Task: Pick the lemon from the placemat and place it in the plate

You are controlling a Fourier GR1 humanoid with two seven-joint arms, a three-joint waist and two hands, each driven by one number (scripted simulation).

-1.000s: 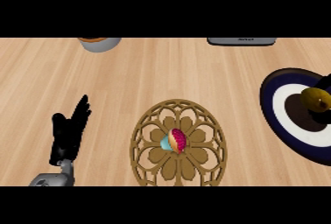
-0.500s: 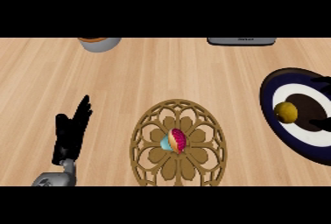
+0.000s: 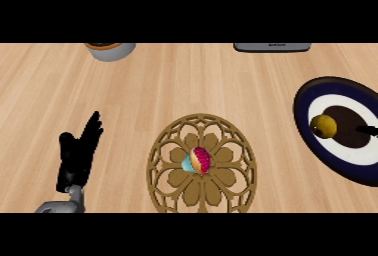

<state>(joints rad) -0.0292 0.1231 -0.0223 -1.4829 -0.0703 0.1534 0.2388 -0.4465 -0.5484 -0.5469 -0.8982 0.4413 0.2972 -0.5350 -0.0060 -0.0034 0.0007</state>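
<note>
since the earlier frame the right hand [image 3: 369,130] has drawn back toward the right edge, leaving the lemon [image 3: 323,125] uncovered on the plate [image 3: 314,102]. only a dark tip of that hand shows just right of the lemon, so i cannot tell its fingers. left hand [image 3: 77,152] hovers open above the tabletop [image 3: 184,80], well left of the placemat [image 3: 201,165] and its colourful object [image 3: 198,160].

left robot hand [image 3: 77,152] open, fingers up
</note>
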